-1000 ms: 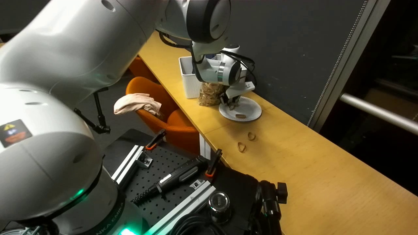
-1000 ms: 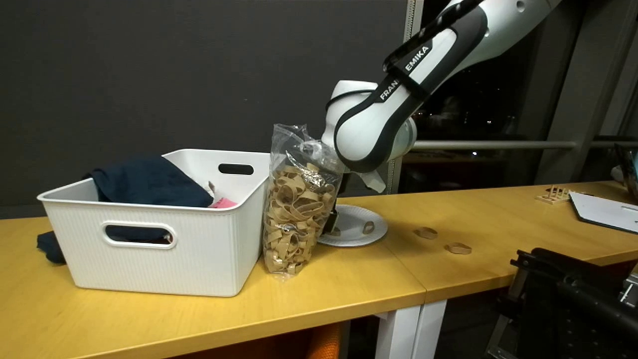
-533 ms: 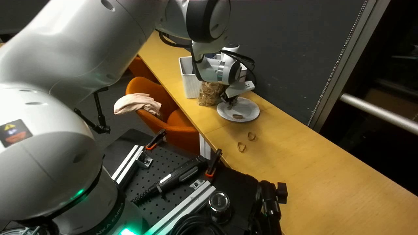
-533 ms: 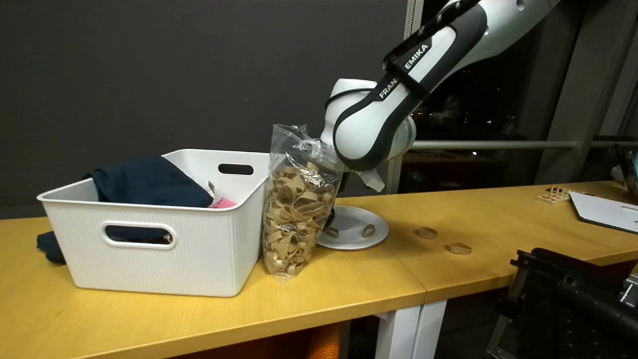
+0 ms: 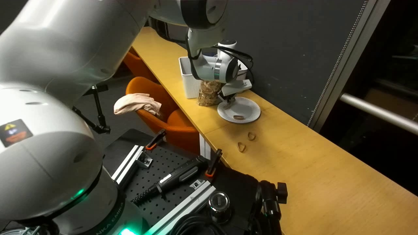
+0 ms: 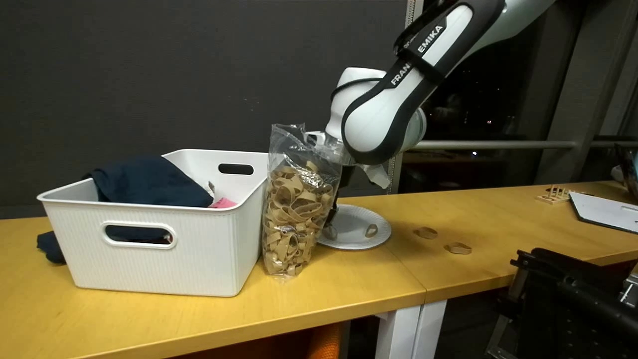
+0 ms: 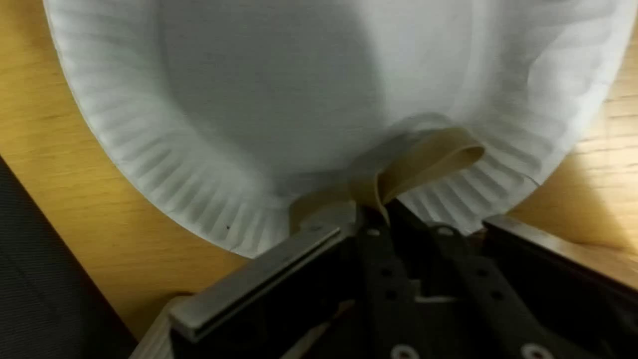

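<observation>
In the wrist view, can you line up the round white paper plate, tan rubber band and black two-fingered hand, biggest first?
1. Round white paper plate, though partly cut off
2. Black two-fingered hand, probably looking bigger because it's close up
3. Tan rubber band

Robot arm (image 5: 78, 45), white and black: spans left to upper centre of an exterior view. Wrist (image 5: 209, 70): angled downward. Gripper (image 7: 383, 209), black: pinched together, lower centre of the wrist view.
</observation>
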